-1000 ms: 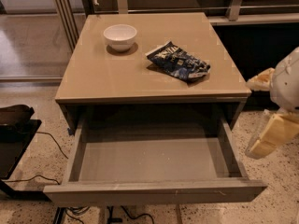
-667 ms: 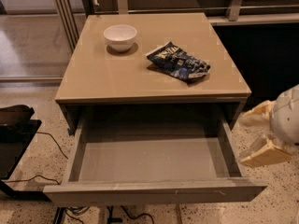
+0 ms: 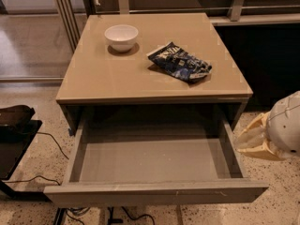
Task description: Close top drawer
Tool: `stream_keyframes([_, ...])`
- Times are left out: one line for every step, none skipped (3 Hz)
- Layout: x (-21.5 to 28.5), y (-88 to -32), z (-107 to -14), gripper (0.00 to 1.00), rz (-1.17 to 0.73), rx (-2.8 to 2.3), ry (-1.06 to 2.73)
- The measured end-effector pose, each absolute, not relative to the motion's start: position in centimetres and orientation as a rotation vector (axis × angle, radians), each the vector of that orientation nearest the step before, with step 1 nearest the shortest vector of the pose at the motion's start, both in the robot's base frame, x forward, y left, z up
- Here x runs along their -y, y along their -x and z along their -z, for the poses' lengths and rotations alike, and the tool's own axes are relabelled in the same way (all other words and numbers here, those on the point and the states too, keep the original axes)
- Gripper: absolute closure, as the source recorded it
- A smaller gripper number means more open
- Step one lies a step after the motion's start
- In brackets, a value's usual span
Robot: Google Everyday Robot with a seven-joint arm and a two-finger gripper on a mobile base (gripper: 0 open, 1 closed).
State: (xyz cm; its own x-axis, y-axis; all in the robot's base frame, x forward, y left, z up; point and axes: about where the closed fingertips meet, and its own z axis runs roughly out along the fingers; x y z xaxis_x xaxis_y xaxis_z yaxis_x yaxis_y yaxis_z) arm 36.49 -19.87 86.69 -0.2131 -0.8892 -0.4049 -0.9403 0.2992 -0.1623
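Top drawer [image 3: 154,192]: pulled all the way out from under the desk [image 3: 108,74]. It is empty inside.
Drawer shape: long from left to right. Its flat front is the part closest to the camera.
Way to shut it: I think the front must be pushed straight back, toward the desk.
Gripper [image 3: 246,139]: at the right edge of the view, just beside the right wall of the drawer, and pointing left at it.
Drawer from gripper: the drawer box lies to the left. The flat front is to the left and a bit closer to the camera.
Gripper opening: it is narrow, and still closing.
Gripper load: it does not seem to hold anything. I cannot tell if it touches the drawer wall.
Next move, my guess: the gripper has to get out in front of the flat front before it can push.
On the desk: a white bowl [image 3: 121,36] and a dark blue snack bag [image 3: 180,62], both well away from the gripper.
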Motion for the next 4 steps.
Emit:
stream_keyframes([19.2,-36.0,-84.3,1.00,-0.218,-2.177,1.596])
stream_keyframes([18.0,-34.4,-78.6,1.00,-0.310,-2.259,1.482])
stream_keyframes([17.1,-32.8,-73.6,1.00,-0.365,-2.318,1.394])
stream_keyframes([16.0,-31.7,-69.7,1.00,-0.377,-2.344,1.381])
